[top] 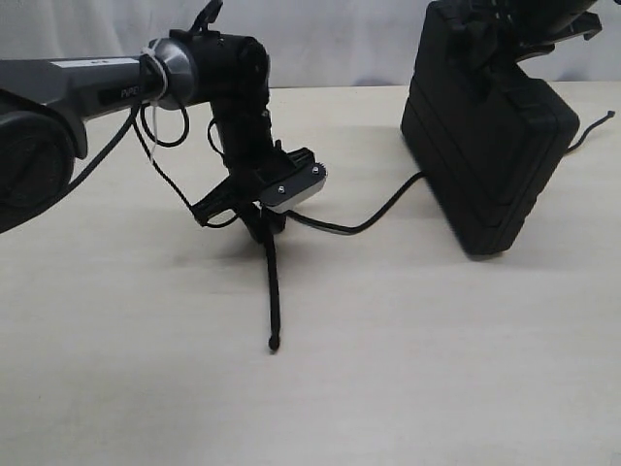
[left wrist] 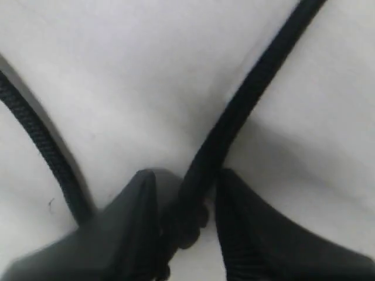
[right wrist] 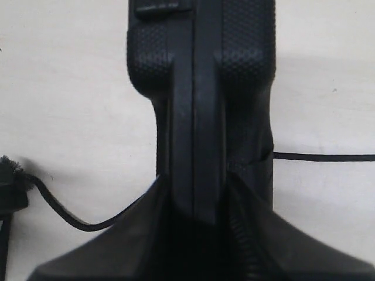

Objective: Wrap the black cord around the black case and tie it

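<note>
Only the exterior view took in the whole layout. The black case (top: 495, 146) stood tilted on one corner toward the far right corner of the tabletop (top: 388, 388). It was held from above by the right gripper (top: 505, 24), which the frame's top largely cut off. The left gripper (top: 270, 225) pointed down at the tabletop's middle. The black cord (top: 364, 223) ran from it in a shallow curve to the case's lower left side. A straight tail led toward the near edge and ended in a small knot (top: 274, 343). A thin stretch of cord showed again beyond the case's right side.

The left wrist view alone showed the cord's (left wrist: 258, 82) weave, a tight, ribbed braid, matte black. It lay between the left gripper's (left wrist: 186, 172) two wedge-shaped fingers, against one of them. The jaws stood narrowly apart around it, and I could not tell whether it was pinched. A second stretch of cord curved past one finger.

The right wrist view alone showed the case's (right wrist: 199, 88) surface, pebbled hard plastic with a smooth seam down its narrow edge. The right gripper's (right wrist: 196, 187) jaws were clamped on that edge from both sides. The cord (right wrist: 76, 219) passed out on either side of the case and lay on the pale, matte tabletop.
</note>
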`<action>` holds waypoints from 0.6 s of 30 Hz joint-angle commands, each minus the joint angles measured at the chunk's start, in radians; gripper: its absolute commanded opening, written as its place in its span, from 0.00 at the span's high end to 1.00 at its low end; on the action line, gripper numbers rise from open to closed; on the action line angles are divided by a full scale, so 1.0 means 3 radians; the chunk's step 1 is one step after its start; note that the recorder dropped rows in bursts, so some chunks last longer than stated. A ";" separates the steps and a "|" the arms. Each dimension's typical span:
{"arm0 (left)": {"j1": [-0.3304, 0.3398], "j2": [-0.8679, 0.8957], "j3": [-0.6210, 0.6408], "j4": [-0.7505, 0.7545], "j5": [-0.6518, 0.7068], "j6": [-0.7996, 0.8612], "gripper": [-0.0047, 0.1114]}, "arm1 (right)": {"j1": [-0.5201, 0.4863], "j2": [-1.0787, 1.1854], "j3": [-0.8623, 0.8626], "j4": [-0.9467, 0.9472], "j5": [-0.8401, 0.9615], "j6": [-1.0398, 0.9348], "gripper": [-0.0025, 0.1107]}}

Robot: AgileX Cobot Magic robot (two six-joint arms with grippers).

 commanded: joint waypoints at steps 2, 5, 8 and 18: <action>-0.0012 0.0052 0.0014 -0.0233 -0.0010 -0.0222 0.91 | -0.0012 0.0104 0.0079 -0.0100 0.0212 -0.0034 0.94; -0.0012 0.0052 0.0014 -0.0547 -0.0009 -0.0709 0.96 | -0.0012 0.0104 0.0079 -0.0100 0.0212 -0.0034 0.94; -0.0012 0.0030 0.0014 -0.0747 -0.0026 -0.1237 0.96 | -0.0012 0.0104 0.0079 -0.0100 0.0218 -0.0034 0.94; 0.0017 -0.0444 0.0001 -0.0902 -0.0756 -0.2282 0.96 | -0.0012 0.0104 0.0079 -0.0100 0.0231 -0.0034 0.94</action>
